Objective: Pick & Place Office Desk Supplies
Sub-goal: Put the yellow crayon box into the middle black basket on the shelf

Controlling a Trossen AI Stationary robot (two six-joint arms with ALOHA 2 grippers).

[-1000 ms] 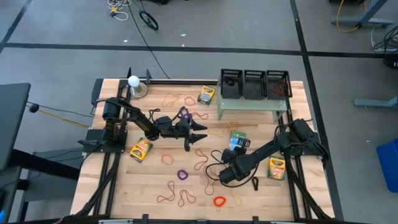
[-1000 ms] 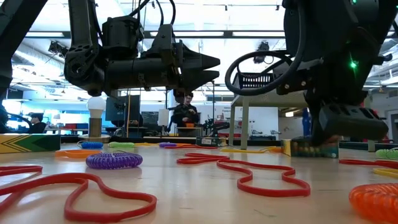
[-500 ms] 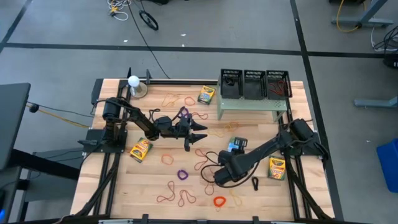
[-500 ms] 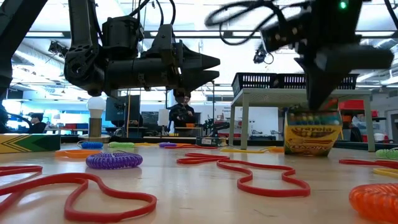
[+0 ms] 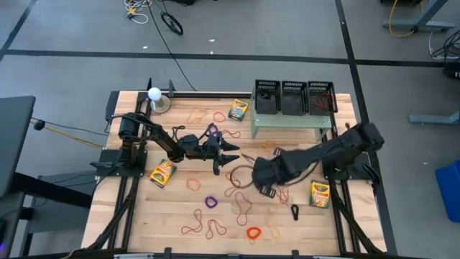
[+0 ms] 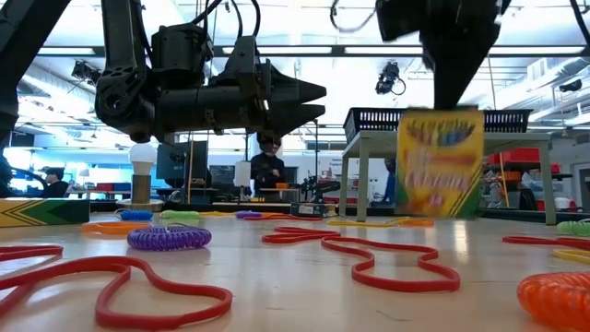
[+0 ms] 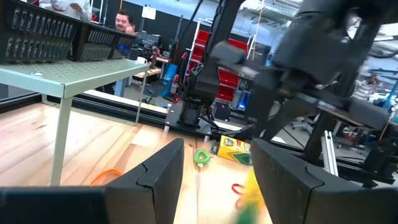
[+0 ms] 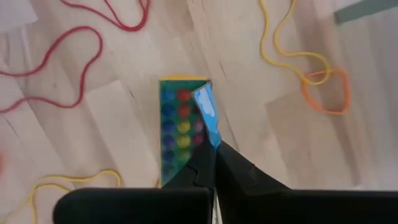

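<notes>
My worry is a slip: my right claw pinches only the thin blue end flap of the yellow-and-green cardboard crayon box, so the flap could tear or slide free and the box could fall among the red rubber-band loops. The box hangs directly under the closed fingertips, clear of the wooden table, over its middle, a little towards the right edge and in front of the pale green perforated stand. My left claw waits with its fingers apart above the table's middle, towards the left edge.
</notes>
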